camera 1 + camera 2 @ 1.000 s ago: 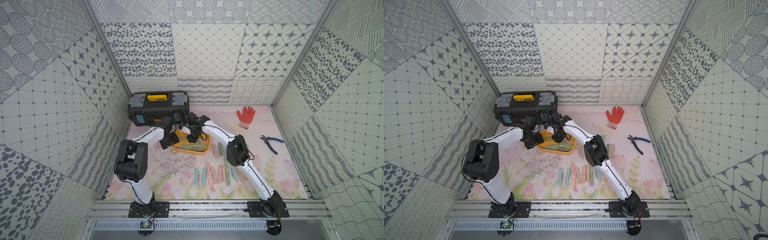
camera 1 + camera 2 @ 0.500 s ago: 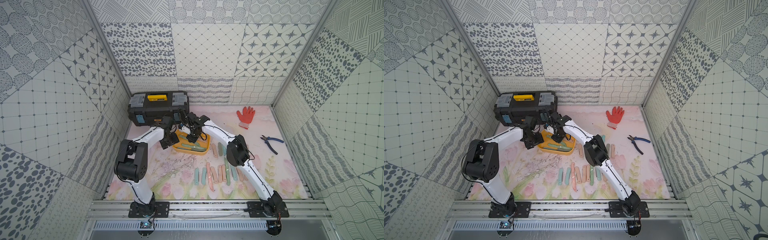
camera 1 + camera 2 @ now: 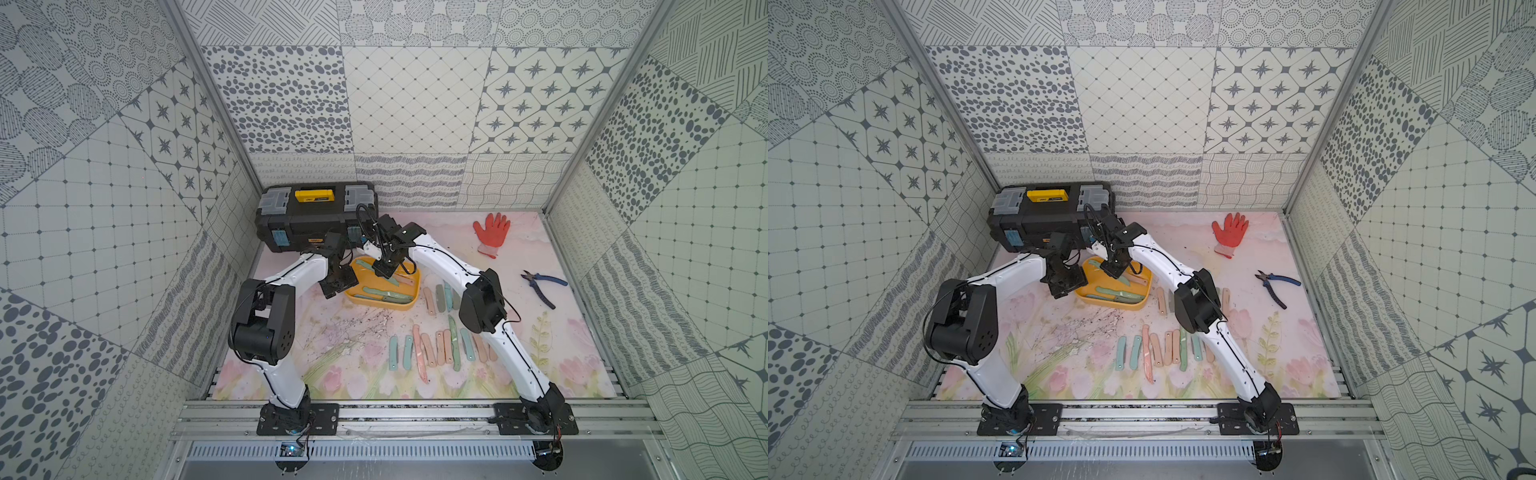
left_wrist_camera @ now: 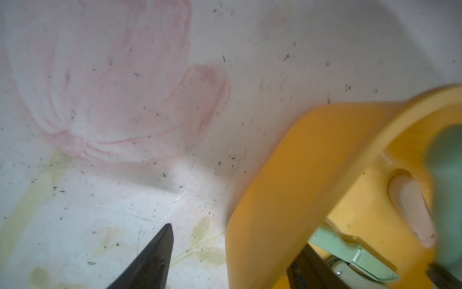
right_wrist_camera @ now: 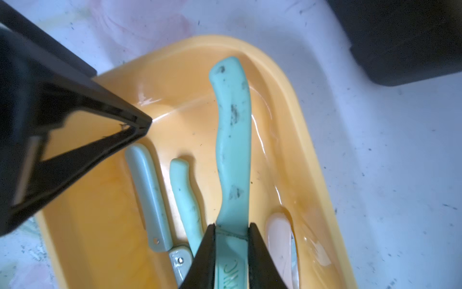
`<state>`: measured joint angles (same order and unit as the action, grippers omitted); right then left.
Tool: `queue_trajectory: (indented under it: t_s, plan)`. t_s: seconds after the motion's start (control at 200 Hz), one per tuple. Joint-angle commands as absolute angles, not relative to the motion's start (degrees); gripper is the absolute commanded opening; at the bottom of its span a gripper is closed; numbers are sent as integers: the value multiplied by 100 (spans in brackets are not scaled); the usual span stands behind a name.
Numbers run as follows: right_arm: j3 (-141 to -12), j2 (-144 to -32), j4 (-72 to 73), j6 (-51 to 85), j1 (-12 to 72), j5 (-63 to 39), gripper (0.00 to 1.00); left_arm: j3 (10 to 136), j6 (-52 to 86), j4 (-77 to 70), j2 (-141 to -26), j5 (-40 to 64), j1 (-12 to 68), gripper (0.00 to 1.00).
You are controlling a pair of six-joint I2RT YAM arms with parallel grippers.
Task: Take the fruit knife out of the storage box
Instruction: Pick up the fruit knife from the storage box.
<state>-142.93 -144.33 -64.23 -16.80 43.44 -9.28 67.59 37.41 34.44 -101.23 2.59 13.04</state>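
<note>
Right gripper [image 5: 232, 225], angled down into storage box [image 5: 295, 117], clamps teal fruit knife [image 5: 233, 140].

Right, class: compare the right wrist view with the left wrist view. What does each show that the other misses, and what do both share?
Right wrist only: the right gripper, jaws shut on the teal fruit knife, and a black toolbox corner. Left wrist only: a whole pink tulip on the mat. Both: the left gripper open astride the yellow storage box wall, and the storage box holding knives.
</note>
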Motion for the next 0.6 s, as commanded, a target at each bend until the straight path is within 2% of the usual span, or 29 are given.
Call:
queue_trajectory:
  t_s: [0.0, 0.325, 0.595]
  plan:
    - [-14491, -13970, -6528, -1549, 4370, -679, 15, 6781, 3767, 3440, -9999, 341, 1257, 68]
    - [-14424, -13447, -6951, -858, 4210, 96, 15, 6769, 3769, 3372, -9940, 417, 1243, 68]
    - [-12685, -12259, -6398, -187, 4020, 467, 15, 6779, 3754, 3366, -9950, 441, 1236, 68]
